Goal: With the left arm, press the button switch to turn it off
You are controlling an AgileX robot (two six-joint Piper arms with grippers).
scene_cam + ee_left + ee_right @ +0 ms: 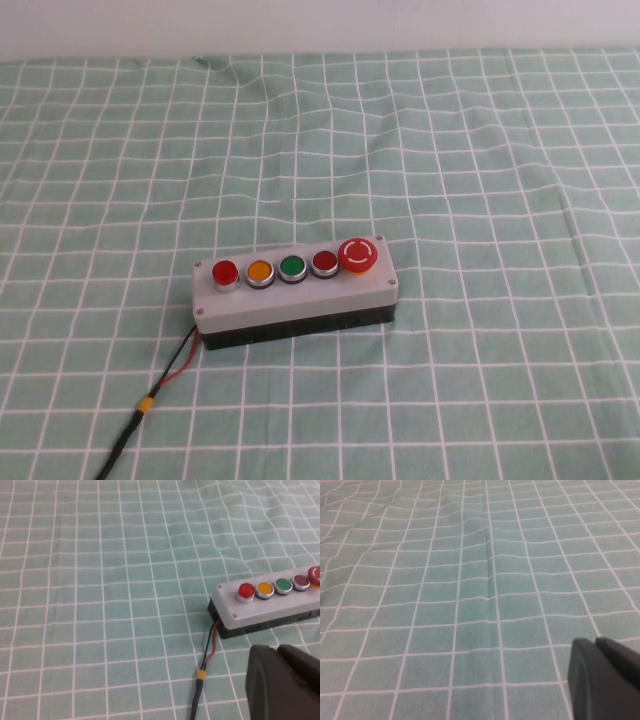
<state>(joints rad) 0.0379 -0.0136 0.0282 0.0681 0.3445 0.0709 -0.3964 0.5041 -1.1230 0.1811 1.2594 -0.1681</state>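
The button switch [224, 272] is the small bright-red round button on a silver collar at the left end of the grey five-button box [300, 300]. It also shows in the left wrist view [246, 590], and it glows bright. My left gripper [275, 652] appears only in the left wrist view; its black fingers are pressed together and hold nothing. It hangs above the cloth, short of the box's left end and apart from it. My right gripper [594, 644] is shut and empty over bare cloth. Neither arm appears in the high view.
On the box, an orange button [259, 271], a green one [292, 267], a darker red flat one [324, 263] and a large red mushroom-head button [357, 254] follow in a row. A red-and-black cable [150, 400] runs from the box's left end toward the front edge. Green checked cloth [450, 150] covers the table.
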